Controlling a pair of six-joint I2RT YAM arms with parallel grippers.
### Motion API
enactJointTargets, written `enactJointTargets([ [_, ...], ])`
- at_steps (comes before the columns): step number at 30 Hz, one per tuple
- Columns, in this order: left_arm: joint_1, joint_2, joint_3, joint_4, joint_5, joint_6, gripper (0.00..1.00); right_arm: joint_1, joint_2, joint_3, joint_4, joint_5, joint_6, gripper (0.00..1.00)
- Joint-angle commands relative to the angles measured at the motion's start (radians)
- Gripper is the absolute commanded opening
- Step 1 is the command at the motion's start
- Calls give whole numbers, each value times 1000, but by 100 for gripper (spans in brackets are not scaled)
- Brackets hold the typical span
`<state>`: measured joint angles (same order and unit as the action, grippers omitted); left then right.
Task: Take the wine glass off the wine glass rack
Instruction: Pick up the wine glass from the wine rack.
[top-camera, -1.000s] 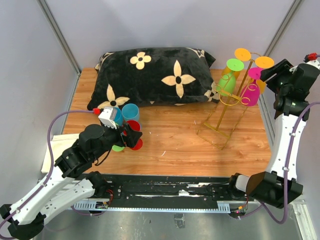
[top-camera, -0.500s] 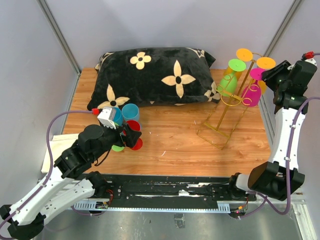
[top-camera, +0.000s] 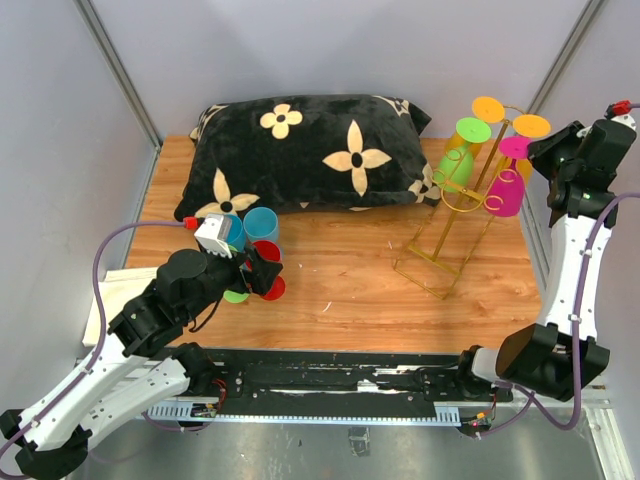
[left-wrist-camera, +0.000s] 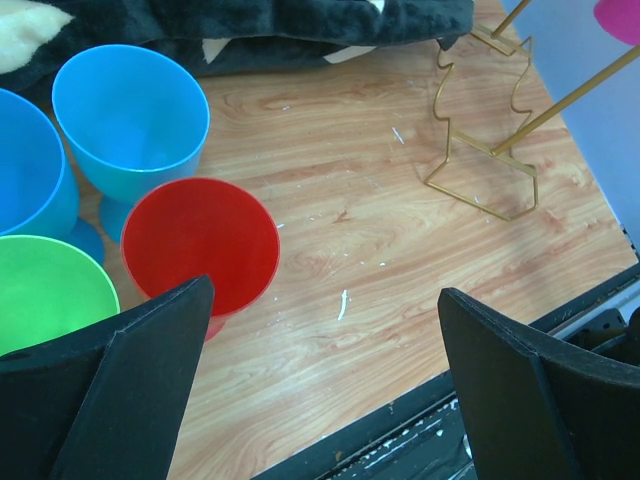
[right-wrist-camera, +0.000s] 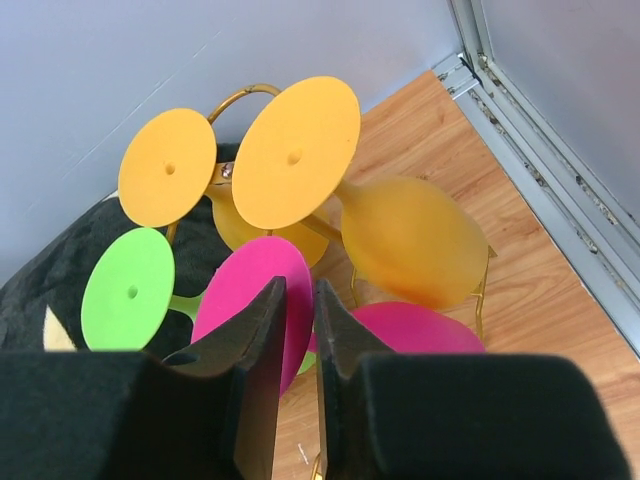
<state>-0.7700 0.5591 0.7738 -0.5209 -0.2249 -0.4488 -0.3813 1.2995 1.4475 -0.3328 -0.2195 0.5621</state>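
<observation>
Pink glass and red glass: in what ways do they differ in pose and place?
The pink glass hangs upside down, foot up; the red glass stands upright, mouth up. The pink glass is on the rack at the far right; the red glass is on the table at the near left, beside a blue glass and a green glass. Both are plain, one-colour glasses.

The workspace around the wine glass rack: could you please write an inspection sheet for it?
Surface: wooden table, white scuffs.
Job's things: gold wine glass rack holds a green wine glass, a pink wine glass and two orange wine glasses, feet up.
Clutter: black flowered pillow; blue, red and green goblets upright, left.
Pincers: left pincer wide open above the goblets; right pincer almost closed at the pink wine glass's foot, grip unclear.
Cables: purple cables loose along both arms.
Surroundings: grey walls.
</observation>
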Motion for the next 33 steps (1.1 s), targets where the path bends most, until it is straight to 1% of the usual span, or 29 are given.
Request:
enactJointTargets([
  [1,-5,-11,20,-1,-13,10,100,-14,-36,-7,25,5,4,15],
  [3,-4,-13,21,-1,-10,10,100,-14,-41,-8,33,6,4,12],
  [8,-5,-16,22,-2,-11,10,100,-14,-47,5,31,6,2,9],
  [13,-3,-16,22,-2,-10,9,100,-14,-63,-17,53,4,21,5],
  [15,-5,-15,23,-3,-10,9,100,-14,-75,-31,69,-9,46,3],
  [17,-5,-15,25,-8,-12,8,100,-17,-91,-62,125,-43,91,1],
  [22,-4,-19,25,-10,-19,6,100,-18,-112,-60,184,-47,156,1],
  [33,-4,-27,19,-16,-21,0,100,-18,-127,-79,193,-26,163,1],
])
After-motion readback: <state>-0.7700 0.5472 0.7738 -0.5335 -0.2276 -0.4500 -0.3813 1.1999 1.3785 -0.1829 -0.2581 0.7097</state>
